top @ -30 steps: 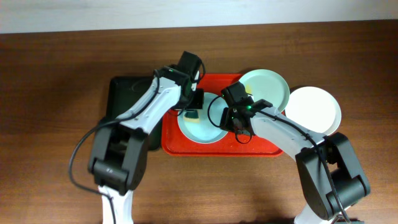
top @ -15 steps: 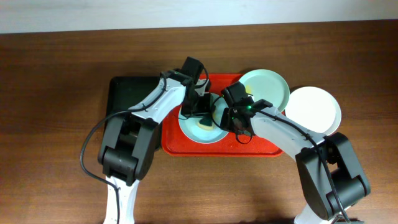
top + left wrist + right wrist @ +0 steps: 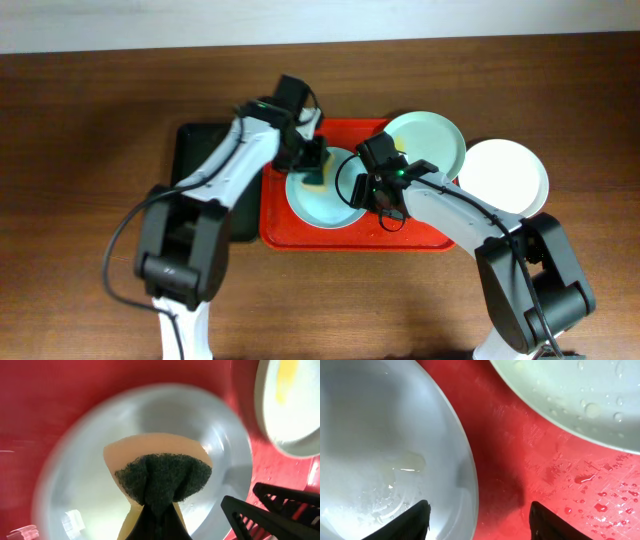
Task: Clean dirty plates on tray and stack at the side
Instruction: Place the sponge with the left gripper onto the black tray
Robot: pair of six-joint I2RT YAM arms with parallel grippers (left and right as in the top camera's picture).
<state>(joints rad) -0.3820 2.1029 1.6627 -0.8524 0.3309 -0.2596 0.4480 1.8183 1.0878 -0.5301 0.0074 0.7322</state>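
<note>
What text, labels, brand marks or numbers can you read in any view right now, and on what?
None. No print shows on the red tray, the pale blue plate, the mint plate, the white plate, the black tray or the sponge.

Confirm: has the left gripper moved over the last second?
Yes. Overhead, the left gripper and its sponge swept to the middle of the pale blue plate, then back toward the far-left corner of the red tray.
</note>
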